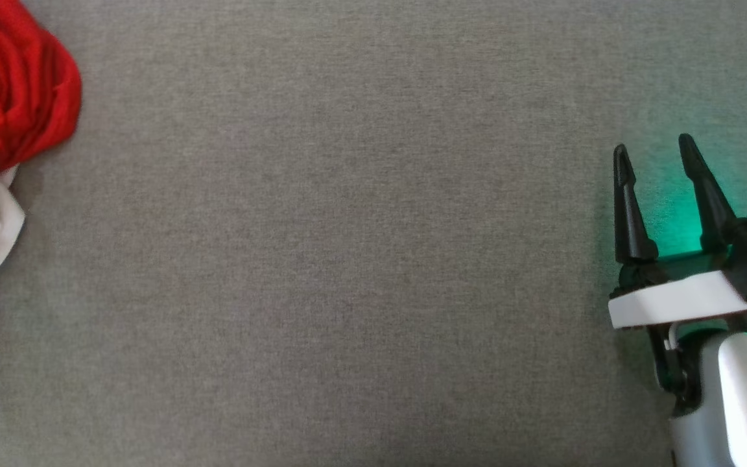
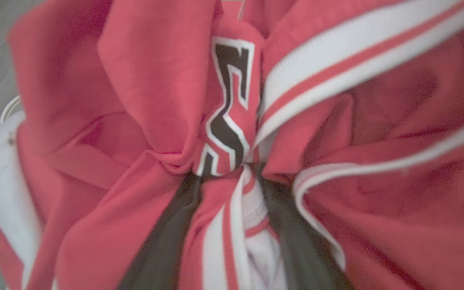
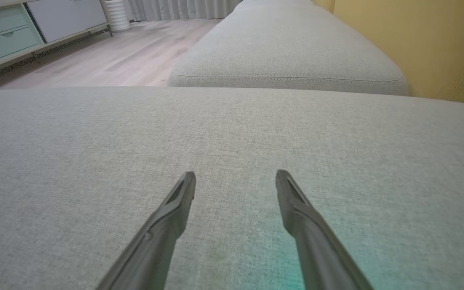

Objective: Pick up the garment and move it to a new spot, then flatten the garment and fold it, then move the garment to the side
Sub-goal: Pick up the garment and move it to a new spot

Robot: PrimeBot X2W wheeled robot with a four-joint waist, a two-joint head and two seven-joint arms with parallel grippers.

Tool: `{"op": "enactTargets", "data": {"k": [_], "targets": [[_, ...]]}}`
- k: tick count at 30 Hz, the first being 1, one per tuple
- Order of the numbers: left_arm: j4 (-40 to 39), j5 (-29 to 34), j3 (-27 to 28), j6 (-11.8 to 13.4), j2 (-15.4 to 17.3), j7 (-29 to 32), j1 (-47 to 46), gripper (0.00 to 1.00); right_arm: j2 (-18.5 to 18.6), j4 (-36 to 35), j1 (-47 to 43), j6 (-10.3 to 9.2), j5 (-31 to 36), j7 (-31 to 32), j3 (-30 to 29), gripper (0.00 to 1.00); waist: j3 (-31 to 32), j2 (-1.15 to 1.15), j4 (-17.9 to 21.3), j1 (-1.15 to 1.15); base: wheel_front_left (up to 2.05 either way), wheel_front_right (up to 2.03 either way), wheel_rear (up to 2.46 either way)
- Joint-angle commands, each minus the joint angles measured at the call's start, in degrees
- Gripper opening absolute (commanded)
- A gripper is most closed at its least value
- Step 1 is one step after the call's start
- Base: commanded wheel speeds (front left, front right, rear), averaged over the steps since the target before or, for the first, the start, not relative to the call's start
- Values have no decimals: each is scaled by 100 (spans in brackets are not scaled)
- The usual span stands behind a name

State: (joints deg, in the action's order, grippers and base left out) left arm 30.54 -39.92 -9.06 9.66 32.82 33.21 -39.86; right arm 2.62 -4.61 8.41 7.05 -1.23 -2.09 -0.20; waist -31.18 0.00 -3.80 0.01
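Note:
The garment [image 1: 10, 97] is a red jersey with white trim, lying crumpled at the far left edge of the head view on the grey cushion [image 1: 347, 259]. Up close, the garment [image 2: 155, 80] shows white and red striped bands and a black number outlined in white. My left gripper [image 2: 227, 171] is pushed into the folds. Its two dark fingers [image 2: 167, 241] stand apart with a striped fold between them, and their tips are buried under cloth. My right gripper [image 1: 653, 146] is open over bare cushion at the right, far from the garment. The right gripper [image 3: 235, 174] holds nothing.
Green light from the right wrist falls on the cushion. Beyond the cushion's far edge lie a second grey cushion [image 3: 288, 52], a wooden floor [image 3: 127, 52], a pale cabinet with drawers [image 3: 14, 28] and a yellow sofa cushion.

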Motion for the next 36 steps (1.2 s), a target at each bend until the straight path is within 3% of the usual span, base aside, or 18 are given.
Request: {"op": "enactTargets", "data": {"k": [1, 8, 15, 18, 22, 27, 36], "targets": [[-92, 58, 146, 38, 346, 44, 13, 0, 26, -137, 96, 44, -50, -104, 160, 100, 58, 0, 21, -1, 0, 0, 0], [-590, 487, 92, 75, 668, -542, -175, 0, 26, 217, 71, 44, -226, -281, 241, 100, 678, 0, -92, -1, 0, 0, 0], [-1168, 858, -104, -153, 847, -1055, -604, 0, 26, 728, -111, 44, -533, -508, 404, 100, 1756, 0, -94, -1, 0, 0, 0], [-1475, 893, -236, -348, 769, -1171, -934, 0, 26, 911, -225, 44, -670, -596, 460, 100, 2193, 0, -30, -1, 0, 0, 0], [-1816, 862, -417, -525, 526, -1222, -1304, 0, 26, 1035, -324, 44, -782, -652, 509, 100, 2532, 0, 76, -1, 0, 0, 0], [-2286, 595, -730, -795, -70, -1206, -1695, 0, 26, 1083, -466, 44, -847, -672, 515, 100, 2882, 0, 402, -1, 0, 0, 0], [-2760, 106, -1280, -1067, -898, -1098, -1484, 0, 26, 941, -513, 44, -810, -548, 475, 100, 2875, 0, 1417, -1, 0, 0, 0]]}}
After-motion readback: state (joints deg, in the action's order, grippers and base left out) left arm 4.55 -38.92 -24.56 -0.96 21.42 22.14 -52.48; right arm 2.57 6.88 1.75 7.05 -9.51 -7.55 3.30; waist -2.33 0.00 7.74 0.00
